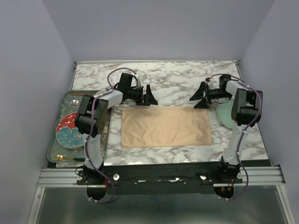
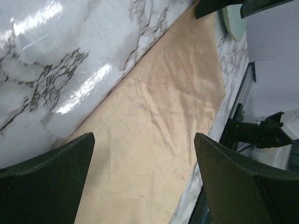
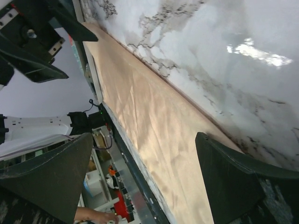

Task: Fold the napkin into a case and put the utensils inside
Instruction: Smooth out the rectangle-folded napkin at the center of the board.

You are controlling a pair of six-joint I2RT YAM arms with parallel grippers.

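Fingers spread, empty, on both: left gripper [image 1: 150,95] and right gripper [image 1: 199,95] hover just beyond napkin's [image 1: 166,127] far edge, near its own-side corners. Napkin flat mid-counter [image 1: 187,77], long axis left-right.

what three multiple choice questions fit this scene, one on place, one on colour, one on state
1. Where is the red plate? A on the tray at the left; B by the right arm; C at the far edge.
2. What colour is the napkin? A grey; B peach-orange; C green.
3. How are the left gripper and right gripper? A both shut on cloth; B one shut; C both open, empty.
Answers: 1 A, it sits inside the tray; 2 B, every view shows peach cloth; 3 C, each wrist view shows fingers wide apart.
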